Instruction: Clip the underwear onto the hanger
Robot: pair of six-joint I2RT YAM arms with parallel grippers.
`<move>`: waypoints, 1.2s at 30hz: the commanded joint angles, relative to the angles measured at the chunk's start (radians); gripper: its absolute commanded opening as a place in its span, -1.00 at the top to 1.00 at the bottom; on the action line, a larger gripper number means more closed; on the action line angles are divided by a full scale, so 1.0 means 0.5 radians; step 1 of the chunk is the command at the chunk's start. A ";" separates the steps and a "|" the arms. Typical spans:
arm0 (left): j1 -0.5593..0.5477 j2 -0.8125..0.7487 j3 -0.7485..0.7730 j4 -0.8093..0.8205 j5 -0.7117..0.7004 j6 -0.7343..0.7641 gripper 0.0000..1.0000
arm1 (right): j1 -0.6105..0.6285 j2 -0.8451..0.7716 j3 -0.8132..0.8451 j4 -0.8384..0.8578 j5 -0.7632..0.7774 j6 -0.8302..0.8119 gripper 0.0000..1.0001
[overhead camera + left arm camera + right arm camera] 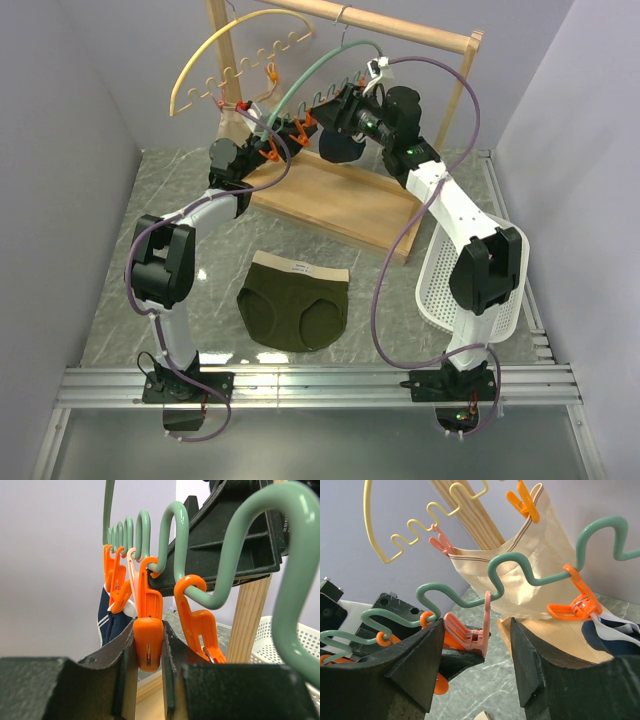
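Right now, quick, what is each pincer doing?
Left pincer: closed on an orange clip.
Right pincer: open, with a pink clip between its fingers.

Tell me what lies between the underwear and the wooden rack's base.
Only bare marble tabletop, as the top external view shows; the underwear lies flat, apart from the rack's wooden base.

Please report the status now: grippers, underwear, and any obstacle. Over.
Left gripper shut on orange clip of hanger. Right gripper open at hanger. Underwear flat on table, unheld. Navy garment hangs nearby.
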 commanded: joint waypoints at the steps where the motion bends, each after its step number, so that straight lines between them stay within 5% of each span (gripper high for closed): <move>1: -0.029 -0.002 0.082 0.074 0.079 -0.017 0.99 | 0.023 0.045 0.043 0.039 0.037 0.062 -0.23; 19: -0.038 0.001 0.086 0.071 0.100 0.002 0.99 | 0.124 0.029 0.040 -0.040 0.381 -0.131 -0.19; 34: -0.051 0.004 0.089 0.102 0.192 0.020 0.99 | 0.109 0.112 0.138 -0.037 0.056 -0.048 -0.02; 36: -0.048 0.004 0.092 0.108 0.208 0.023 0.99 | 0.106 0.121 0.141 -0.053 0.056 -0.067 0.13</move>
